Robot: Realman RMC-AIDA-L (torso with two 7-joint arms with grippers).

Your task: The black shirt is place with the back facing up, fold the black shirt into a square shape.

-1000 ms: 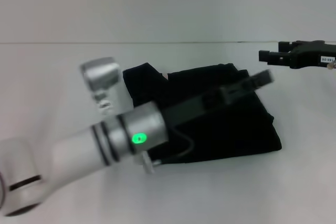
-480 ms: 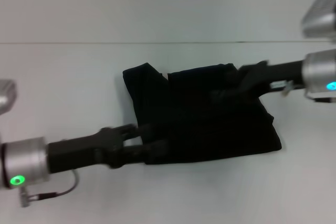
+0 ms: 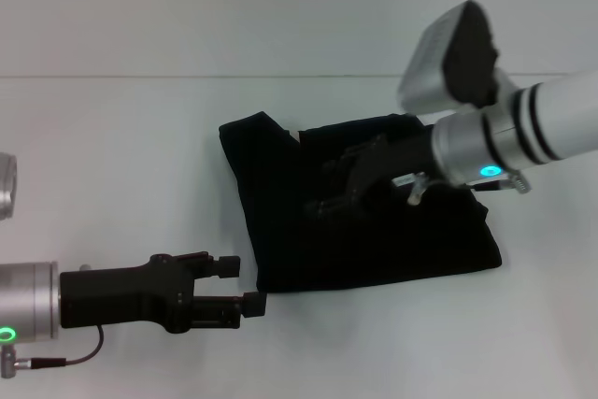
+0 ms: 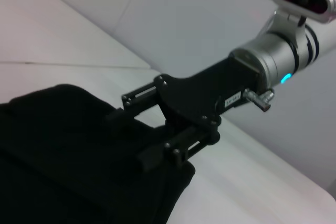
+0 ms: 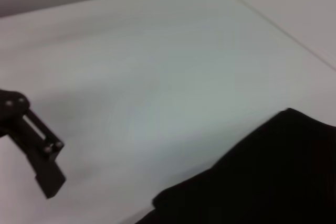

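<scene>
Soft black cloth shirt (image 3: 374, 221) folded into a rough block, lying mid-way across the white table (image 3: 112, 137). Left gripper (image 3: 245, 285) just off its near corner, fingers apart, holding nothing. Right gripper (image 3: 322, 195) over the fabric, fingers spread, seemingly gripping nothing.

Black shirt (image 3: 374, 231), folded into rough rectangle, lying flat, sleeve protruding

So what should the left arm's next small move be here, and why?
Probably ease the left gripper forward onto the black shirt's near left corner. Its fingers are open beside that corner, off the cloth, while the right gripper is over the shirt's middle.
</scene>
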